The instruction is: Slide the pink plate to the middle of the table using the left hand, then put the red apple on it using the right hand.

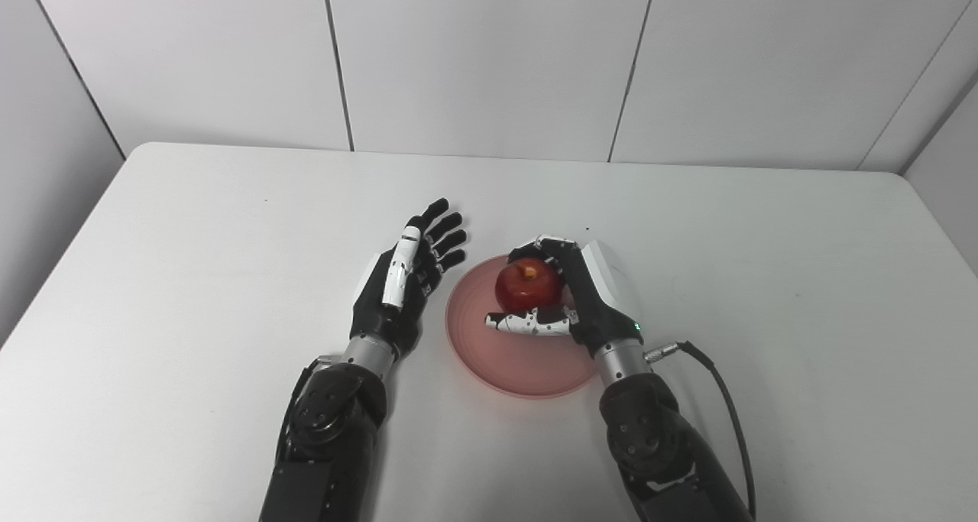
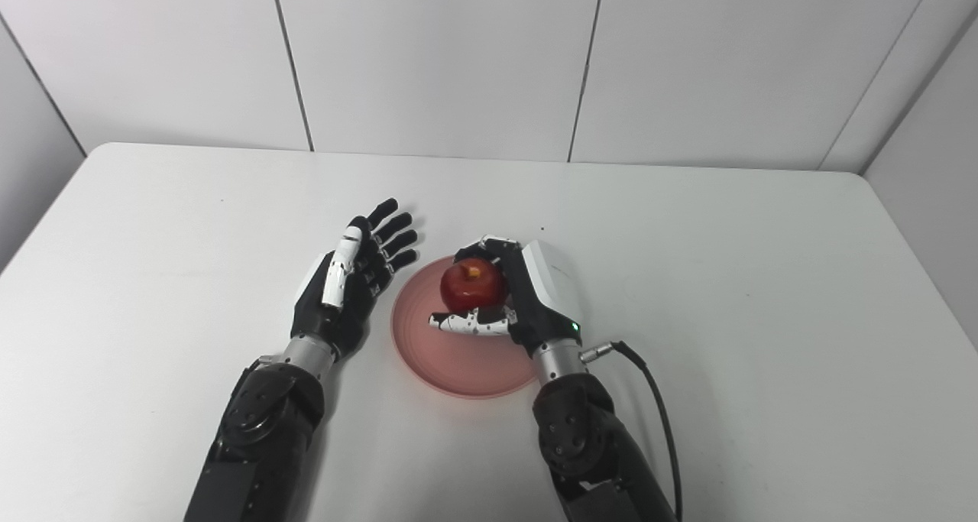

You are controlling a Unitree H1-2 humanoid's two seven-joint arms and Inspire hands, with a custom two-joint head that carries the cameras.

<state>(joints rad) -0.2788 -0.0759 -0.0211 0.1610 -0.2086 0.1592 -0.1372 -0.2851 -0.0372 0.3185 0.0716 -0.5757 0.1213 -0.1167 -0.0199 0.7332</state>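
**benchrat:** Table [image 1: 229, 224] first, since it's the biggest thing you've got in view: white top, rounded far corners, pale panelled wall [image 1: 489, 56] behind it. Both of your robot's arms come up from the bottom edge, dark and jointed, and the one on the right has a black cable [image 1: 722, 400] looping off its wrist.

**op_h1:** ok and the plate?

**benchrat:** Pink plate [image 1: 519, 369] lies flat roughly mid-table, a bit toward your side, sitting between the two arms. Your left hand [image 1: 405, 285] is just beside the plate's left rim, palm turned up and inward, fingers stretched out and spread, holding nothing. I can't tell if its edge actually touches the rim or is a hair off it.

**op_h1:** right hand?

**benchrat:** Your right hand [image 1: 573, 293] is over the far right part of the plate, wrapped round the red apple [image 1: 527, 283]. Fingers curl over the apple's far side and the thumb runs along under its near side, so it's a closed grip on the fruit. The apple is upright, stem dimple facing up.

**op_h1:** is it down on the plate yet?

**benchrat:** Can't tell from either eye view. It's above the plate's back half, but the thumb hides the underside, so you can't see contact.
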